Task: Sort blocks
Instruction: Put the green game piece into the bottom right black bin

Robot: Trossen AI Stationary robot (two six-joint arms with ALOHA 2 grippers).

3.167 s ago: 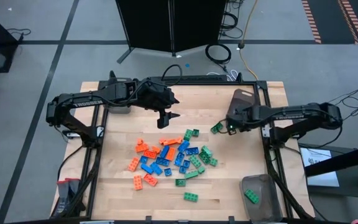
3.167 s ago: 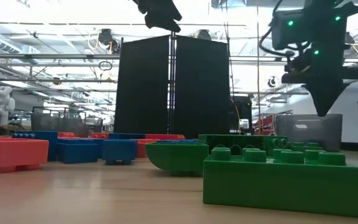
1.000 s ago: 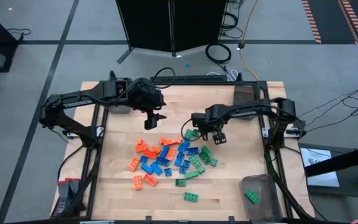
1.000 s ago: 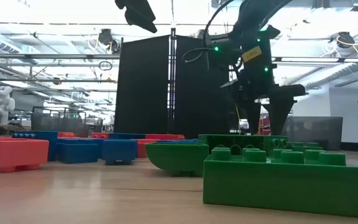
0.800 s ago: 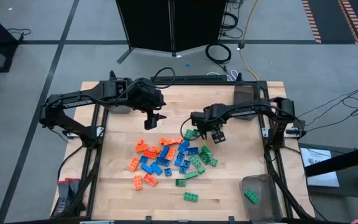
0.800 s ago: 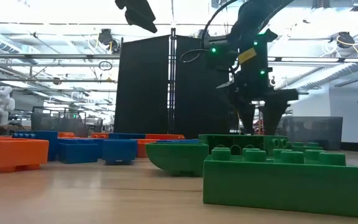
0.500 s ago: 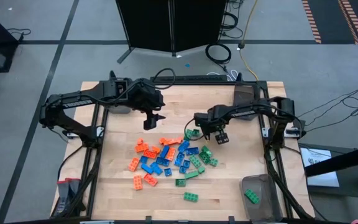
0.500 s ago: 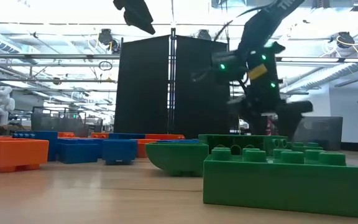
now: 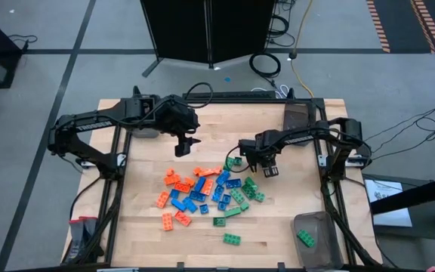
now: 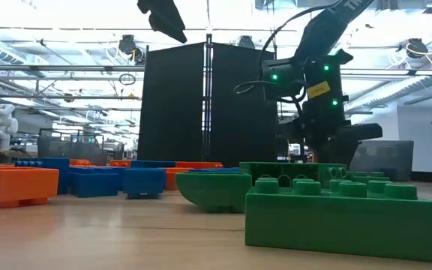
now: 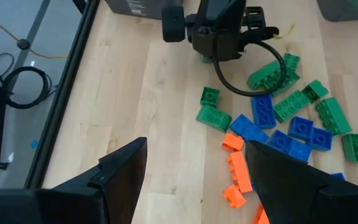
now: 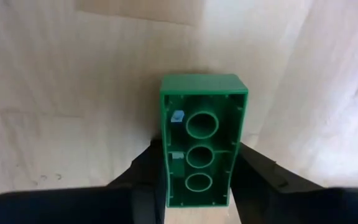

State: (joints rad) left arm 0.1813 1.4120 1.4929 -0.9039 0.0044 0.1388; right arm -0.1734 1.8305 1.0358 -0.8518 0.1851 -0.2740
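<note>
The right gripper [image 12: 194,186] is clamped on a green brick [image 12: 202,140]; the right wrist view shows the brick's hollow underside with three round tubes in a row, its long axis running straight out from between the two fingers [image 12: 149,171], which press its two long sides. In the high view this gripper [image 9: 267,168] sits just beside the far right edge of the pile of bricks [image 9: 206,189], and the held brick itself cannot be made out there.

The pile lies near the middle of the wooden table [image 9: 149,242], a loose mix of orange, blue and green pieces, too many and too overlapped to count exactly. One green brick [image 9: 232,239] lies alone, nearer the front edge than the pile.

Three grey bins show: one [image 9: 313,237] at the table's front right corner with a single green brick [image 9: 305,236] in it, another [image 9: 297,119] at the back right, and a third at the back left, partly under the left arm.

The left gripper [image 9: 183,143] hangs behind the pile toward the back left, its fingers [image 11: 120,171] spread apart with nothing between them in the left wrist view.
</note>
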